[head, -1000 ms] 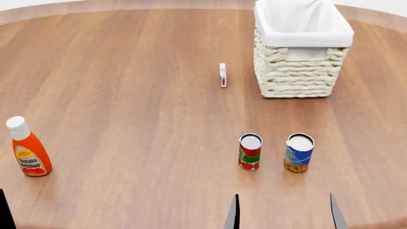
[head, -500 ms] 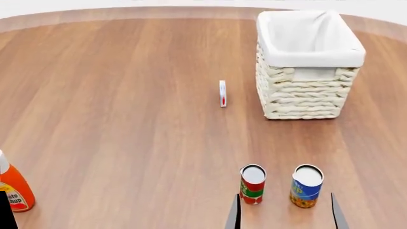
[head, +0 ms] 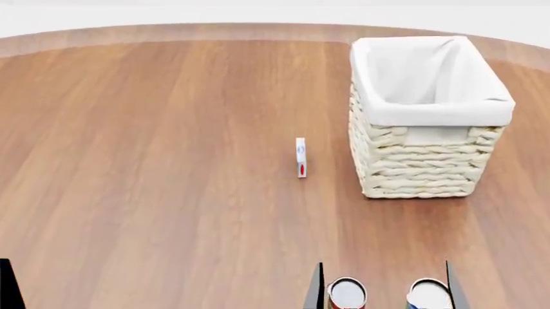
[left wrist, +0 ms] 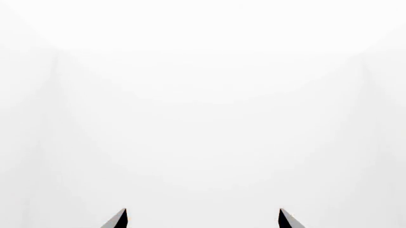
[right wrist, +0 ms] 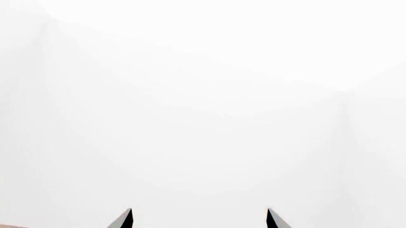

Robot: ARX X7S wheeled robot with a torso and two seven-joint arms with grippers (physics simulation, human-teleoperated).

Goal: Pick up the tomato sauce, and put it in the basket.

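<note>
In the head view only the silver lid and upper rim of the tomato sauce can show at the bottom edge; its label is cut off. The cream wicker basket with a white liner stands at the far right. My right gripper is open, its two dark fingertips rising at the bottom edge on either side of the two cans. Only one dark tip of my left gripper shows at the bottom left corner. In the left wrist view my left gripper is open and empty, and in the right wrist view my right gripper is open and empty, both against plain white.
A blue-topped can stands just right of the tomato sauce, also cut off at the bottom edge. A small white-and-red upright carton stands mid-table, left of the basket. The round wooden table curves off at the back.
The head view has moved forward: basket, carton and cans slid down the frame. The cans are now cut off at the bottom edge and the ketchup bottle has left the view.
</note>
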